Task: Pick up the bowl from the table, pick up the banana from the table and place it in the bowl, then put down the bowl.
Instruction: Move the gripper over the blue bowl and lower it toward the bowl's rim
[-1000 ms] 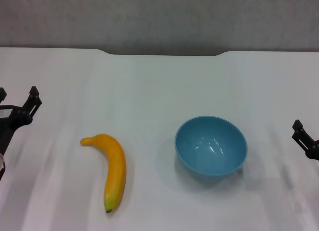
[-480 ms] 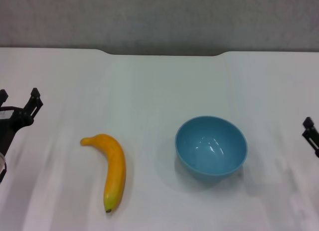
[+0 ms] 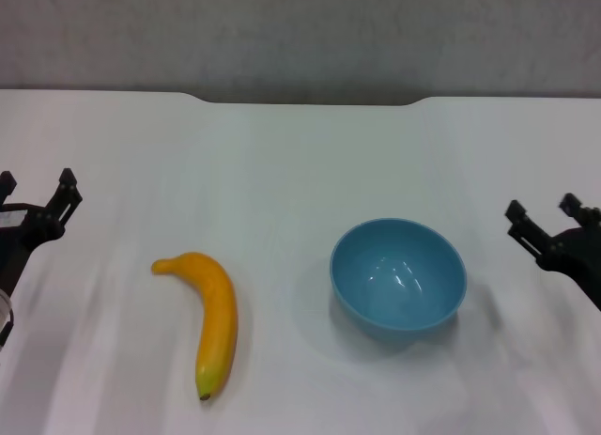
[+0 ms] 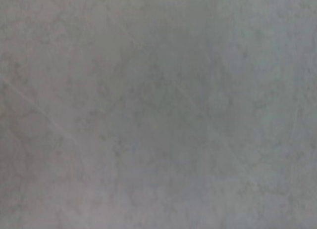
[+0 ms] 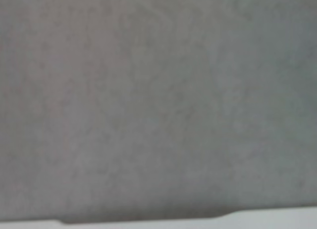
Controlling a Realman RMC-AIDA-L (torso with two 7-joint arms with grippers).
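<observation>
White table (image 3: pixel 300 163) holds banana (image 3: pixel 214 318) left of bowl (image 3: pixel 398 276), well apart.

Mostly grey speckled wall (image 5: pixel 158 100) ahead of the camera; thin white strip of table (image 5: pixel 277 216) edge below it, notch visible.

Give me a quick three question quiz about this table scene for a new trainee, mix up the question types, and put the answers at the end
1. True or false: the banana lies inside the bowl.
2. Which gripper is nearer the bowl? A. left gripper B. right gripper
3. Fill in the blank: the bowl and the banana both rest on the white ____.

Key
1. False. The banana lies on the table, apart from the bowl and to its left.
2. B. The right gripper is open beside the bowl, at the table's right edge; the left gripper is open at the far left edge.
3. table
</observation>
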